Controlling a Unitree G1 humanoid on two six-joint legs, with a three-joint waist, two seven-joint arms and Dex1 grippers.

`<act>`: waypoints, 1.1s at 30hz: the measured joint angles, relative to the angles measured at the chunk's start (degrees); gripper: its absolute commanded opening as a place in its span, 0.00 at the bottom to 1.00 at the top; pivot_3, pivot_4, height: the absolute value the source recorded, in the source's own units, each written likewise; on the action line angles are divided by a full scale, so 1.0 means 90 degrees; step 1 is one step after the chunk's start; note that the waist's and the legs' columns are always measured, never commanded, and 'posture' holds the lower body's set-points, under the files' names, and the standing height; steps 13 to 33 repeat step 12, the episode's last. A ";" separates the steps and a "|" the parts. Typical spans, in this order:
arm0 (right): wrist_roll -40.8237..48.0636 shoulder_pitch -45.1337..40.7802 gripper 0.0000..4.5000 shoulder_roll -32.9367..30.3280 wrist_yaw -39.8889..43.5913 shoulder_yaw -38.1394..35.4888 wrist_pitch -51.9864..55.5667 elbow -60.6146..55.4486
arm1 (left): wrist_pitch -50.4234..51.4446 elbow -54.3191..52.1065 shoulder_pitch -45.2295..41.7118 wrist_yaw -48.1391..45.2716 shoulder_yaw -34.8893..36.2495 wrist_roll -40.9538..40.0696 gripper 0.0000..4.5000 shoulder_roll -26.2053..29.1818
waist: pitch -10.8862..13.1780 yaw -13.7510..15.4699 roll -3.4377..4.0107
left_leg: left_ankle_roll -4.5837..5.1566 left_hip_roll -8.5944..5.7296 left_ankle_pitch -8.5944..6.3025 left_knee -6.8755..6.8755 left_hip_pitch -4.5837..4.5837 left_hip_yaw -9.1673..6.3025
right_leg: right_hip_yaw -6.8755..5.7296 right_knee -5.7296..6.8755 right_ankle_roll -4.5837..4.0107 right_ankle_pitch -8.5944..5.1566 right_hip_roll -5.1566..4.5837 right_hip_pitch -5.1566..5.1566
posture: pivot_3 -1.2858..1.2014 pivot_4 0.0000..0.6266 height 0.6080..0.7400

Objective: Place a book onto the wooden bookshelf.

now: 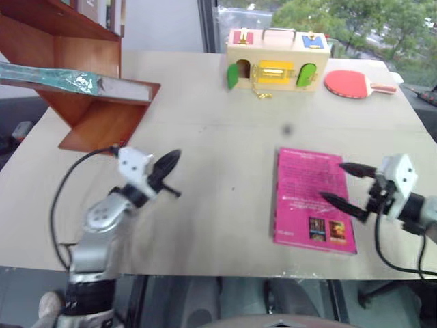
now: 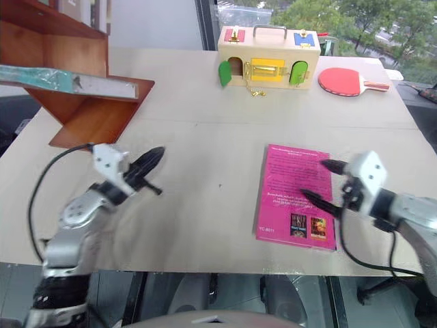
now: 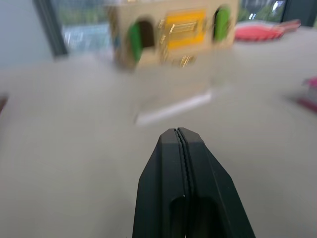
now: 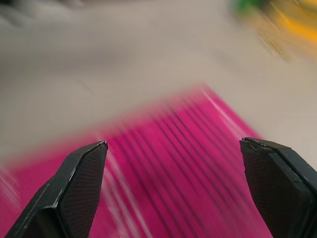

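Two books on show: the teal-green book lies flat on a slanted board of the wooden bookshelf at the table's far left, its near end sticking out past the board; the magenta-pink book lies flat on the table towards the right. One toy box w/ coloured doors stands at the far edge, one red paddle just beside it on the right. Shelf's upper level holds a few upright books — too cut off to count.

Left gripper is empty, fingers pressed together, above bare table in front of the shelf. Right gripper is spread wide, empty, over the pink book's right edge.

Left wrist view adds the box's open arched door & a pale strip on the table; right wrist view — pink cover btwn its fingertips.
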 measured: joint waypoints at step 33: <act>-0.0343 0.1419 1.00 -0.0399 0.1446 -0.1479 -0.0477 0.0838 | 0.0609 -0.0451 0.1589 -0.1705 0.1163 -0.0982 0.62 0.1262 | -0.0002 -0.0022 0.0003 | 0.0001 0.0000 -0.0002 -0.0030 0.0008 0.0007 | 0.0002 -0.0059 -0.0002 -0.0002 -0.0009 0.0017 | 0.52 0.24 1.00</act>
